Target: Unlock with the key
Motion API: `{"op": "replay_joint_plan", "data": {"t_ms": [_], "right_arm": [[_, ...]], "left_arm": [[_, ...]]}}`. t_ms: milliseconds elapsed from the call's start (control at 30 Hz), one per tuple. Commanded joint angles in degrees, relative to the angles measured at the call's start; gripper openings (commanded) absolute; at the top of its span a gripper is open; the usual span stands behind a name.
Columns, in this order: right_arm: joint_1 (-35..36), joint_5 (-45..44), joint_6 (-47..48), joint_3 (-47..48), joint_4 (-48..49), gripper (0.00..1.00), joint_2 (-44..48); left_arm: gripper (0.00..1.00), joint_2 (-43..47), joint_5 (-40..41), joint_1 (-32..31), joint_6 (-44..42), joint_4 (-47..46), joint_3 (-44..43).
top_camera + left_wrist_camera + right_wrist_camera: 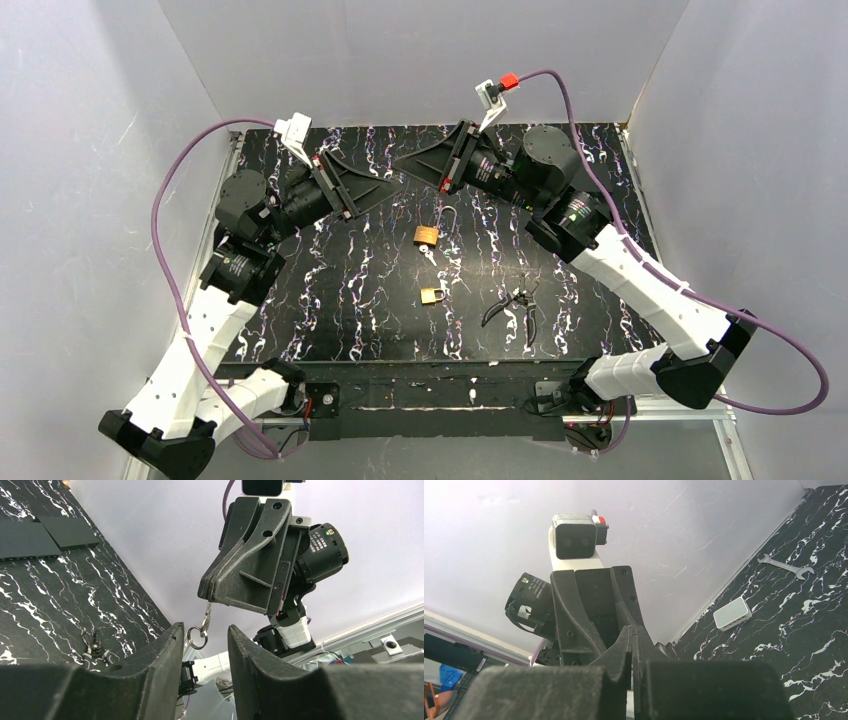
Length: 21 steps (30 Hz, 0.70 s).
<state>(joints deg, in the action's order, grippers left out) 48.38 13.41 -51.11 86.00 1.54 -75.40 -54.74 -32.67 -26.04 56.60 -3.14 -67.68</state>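
Note:
My right gripper [209, 593] is shut on the blade of the small metal key [207, 617], which hangs down from its tips with a split ring [197, 636] at the bottom. My left gripper [204, 632] is open, its two fingers on either side of the ring, apart from it. In the top view both grippers meet tip to tip, left gripper [392, 186] and right gripper [399, 165], above the back of the mat. Two brass padlocks [426, 236] [432, 296] lie on the mat below. In the right wrist view the right gripper [633, 630] has its jaws pressed together and the key is hidden.
Black-handled pliers [515, 305] lie right of the nearer padlock. A silver wrench [786, 566] and a small white box [732, 613] lie on the marbled black mat [340, 290] by the wall. White walls enclose the mat on three sides.

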Motion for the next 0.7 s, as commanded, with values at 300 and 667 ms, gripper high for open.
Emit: {"op": "replay_joint_plan", "data": {"t_ms": [300, 667], "right_arm": [[0.0, -0.9, -0.1, -0.1, 3.6, 0.01, 1.1], [0.0, -1.5, 0.0, -0.9, 3.9, 0.01, 1.6]], "left_arm": [[0.24, 1.3, 3.7, -0.8, 0.9, -4.2, -1.5], [0.17, 1.8, 3.7, -0.8, 2.1, -4.4, -0.4]]}}
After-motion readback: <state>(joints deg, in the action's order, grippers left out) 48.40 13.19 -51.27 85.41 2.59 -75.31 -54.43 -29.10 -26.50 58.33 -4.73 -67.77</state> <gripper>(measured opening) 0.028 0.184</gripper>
